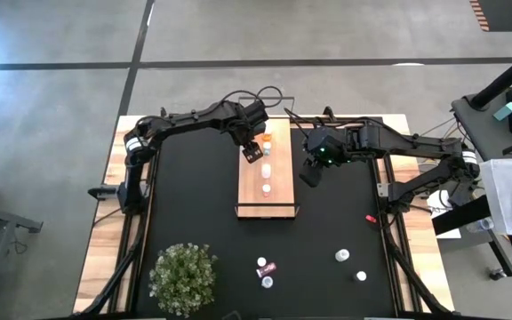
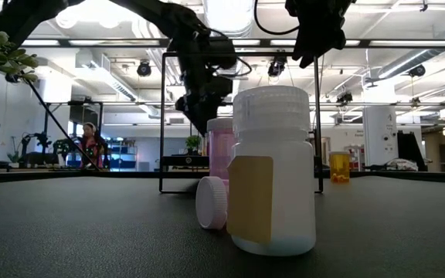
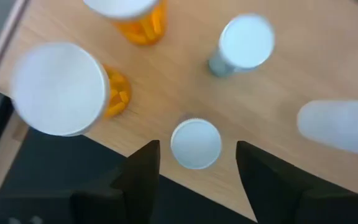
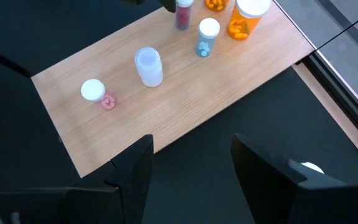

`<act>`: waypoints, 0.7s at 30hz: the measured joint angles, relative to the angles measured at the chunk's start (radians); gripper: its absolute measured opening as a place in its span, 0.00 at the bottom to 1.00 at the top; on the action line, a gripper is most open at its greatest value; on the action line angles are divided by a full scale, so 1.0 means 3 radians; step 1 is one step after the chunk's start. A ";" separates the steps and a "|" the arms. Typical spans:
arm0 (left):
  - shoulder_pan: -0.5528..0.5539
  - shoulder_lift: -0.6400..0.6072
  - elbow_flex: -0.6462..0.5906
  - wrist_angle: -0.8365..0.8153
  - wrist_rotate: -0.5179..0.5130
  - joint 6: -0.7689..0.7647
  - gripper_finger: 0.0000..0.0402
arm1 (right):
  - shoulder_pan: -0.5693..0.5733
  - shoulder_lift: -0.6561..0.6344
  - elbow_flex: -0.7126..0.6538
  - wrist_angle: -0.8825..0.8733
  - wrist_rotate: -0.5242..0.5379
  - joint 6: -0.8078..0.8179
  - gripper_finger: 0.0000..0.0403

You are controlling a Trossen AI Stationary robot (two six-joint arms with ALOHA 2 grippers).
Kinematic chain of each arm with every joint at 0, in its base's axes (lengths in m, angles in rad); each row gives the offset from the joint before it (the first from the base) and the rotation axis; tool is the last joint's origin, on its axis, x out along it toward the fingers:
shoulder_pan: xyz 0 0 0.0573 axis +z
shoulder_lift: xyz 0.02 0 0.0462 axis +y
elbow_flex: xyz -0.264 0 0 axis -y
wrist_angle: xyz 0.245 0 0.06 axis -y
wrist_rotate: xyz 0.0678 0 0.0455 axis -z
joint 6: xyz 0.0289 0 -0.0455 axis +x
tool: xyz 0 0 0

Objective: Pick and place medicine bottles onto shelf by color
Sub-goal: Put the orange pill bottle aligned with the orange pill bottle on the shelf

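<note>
Left wrist view: left gripper (image 3: 197, 165) stands open directly above a small white-capped bottle (image 3: 196, 144) upright on the shelf (image 3: 303, 68), cap between the fingers; right gripper (image 1: 311, 171), also open, hovers over the mat beside the shelf, nearer the loose bottles (image 1: 341, 256).

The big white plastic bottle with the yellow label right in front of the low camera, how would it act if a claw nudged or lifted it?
The upright white plastic bottle with the yellow label looks broad for its height, so a low nudge would probably slide it rather than tip it. Its smooth round wall may slip in a loose grip. Once knocked over it would likely roll.
</note>
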 joint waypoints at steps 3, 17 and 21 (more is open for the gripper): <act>0.0000 -0.0119 0.0018 -0.0001 0.0005 0.0000 0.50 | 0.0000 0.0000 0.0000 0.0000 0.0000 0.0000 0.51; 0.0015 -0.0880 0.0012 0.0100 -0.0004 0.0029 0.50 | 0.0000 0.0000 0.0000 0.0007 0.0000 0.0000 0.51; 0.0022 -0.1059 0.0012 0.0215 -0.0008 0.0085 0.50 | 0.0000 0.0000 0.0000 0.0010 -0.0001 0.0000 0.51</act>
